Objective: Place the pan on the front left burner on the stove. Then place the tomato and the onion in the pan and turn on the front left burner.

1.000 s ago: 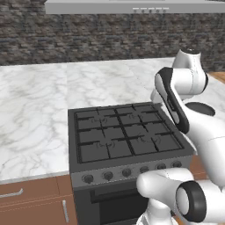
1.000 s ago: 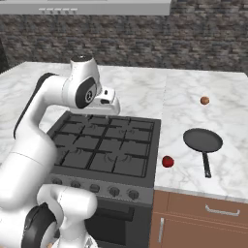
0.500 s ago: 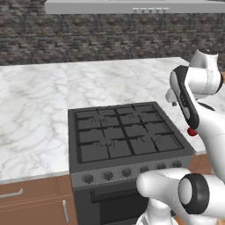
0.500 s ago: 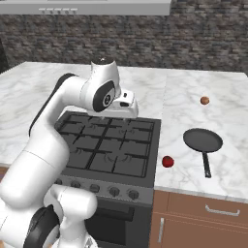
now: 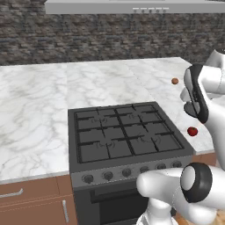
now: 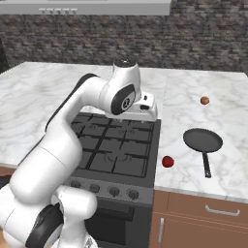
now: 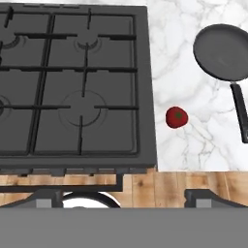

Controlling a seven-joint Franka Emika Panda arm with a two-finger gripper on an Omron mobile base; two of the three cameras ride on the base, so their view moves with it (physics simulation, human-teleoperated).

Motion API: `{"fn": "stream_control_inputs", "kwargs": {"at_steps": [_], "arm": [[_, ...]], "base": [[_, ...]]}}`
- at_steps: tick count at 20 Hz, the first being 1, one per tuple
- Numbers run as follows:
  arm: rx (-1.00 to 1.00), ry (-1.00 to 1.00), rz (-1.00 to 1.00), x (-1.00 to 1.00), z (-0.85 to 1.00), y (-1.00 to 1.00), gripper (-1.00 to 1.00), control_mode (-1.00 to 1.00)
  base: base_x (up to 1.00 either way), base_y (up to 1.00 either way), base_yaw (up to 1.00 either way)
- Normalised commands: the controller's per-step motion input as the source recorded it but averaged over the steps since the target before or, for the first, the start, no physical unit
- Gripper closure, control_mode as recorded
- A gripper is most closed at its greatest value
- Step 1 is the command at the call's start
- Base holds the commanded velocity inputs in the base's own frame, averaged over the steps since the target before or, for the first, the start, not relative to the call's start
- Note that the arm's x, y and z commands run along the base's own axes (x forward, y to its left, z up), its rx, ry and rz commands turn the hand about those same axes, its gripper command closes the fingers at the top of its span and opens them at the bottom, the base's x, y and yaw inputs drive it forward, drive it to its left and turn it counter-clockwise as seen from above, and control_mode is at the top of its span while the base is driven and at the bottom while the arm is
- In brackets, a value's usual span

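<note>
Both base views look forward and down over the stove (image 5: 125, 136) from behind the arm, one from its left, one from its right. The hand view looks almost straight down, closer in, at the stove's right edge and the worktop (image 7: 203, 121) beside it (the tomato (image 7: 176, 117) and the pan (image 7: 224, 52) also show in the right base view).

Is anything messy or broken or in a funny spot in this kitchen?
Nothing looks broken, spilled or crooked. The pan, tomato and onion all sit neatly on the marble counter right of the stove, just not on it yet.
</note>
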Motion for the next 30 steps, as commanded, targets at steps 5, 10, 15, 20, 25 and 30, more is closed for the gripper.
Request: {"fn": "stream_control_inputs", "kwargs": {"at_steps": [5, 10, 15, 20, 25, 30], "arm": [[0.0, 0.03, -0.06, 0.0, 0.0, -0.59, -1.0, -1.0], [0.0, 0.04, -0.07, 0.0, -0.07, -0.54, -1.0, -1.0], [0.0, 0.04, -0.09, 0.0, -0.11, -0.48, -1.0, -1.0], [0.0, 0.03, -0.1, 0.01, -0.13, -0.43, -1.0, -1.0], [0.0, 0.01, -0.08, 0.0, -0.16, -0.34, -1.0, -1.0], [0.0, 0.0, -0.03, 0.01, -0.13, -0.3, -1.0, -1.0]], "base": [[0.0, 0.0, 0.0], [0.0, 0.0, 0.0], [0.0, 0.0, 0.0], [0.0, 0.0, 0.0], [0.0, 0.0, 0.0], [0.0, 0.0, 0.0]]}}
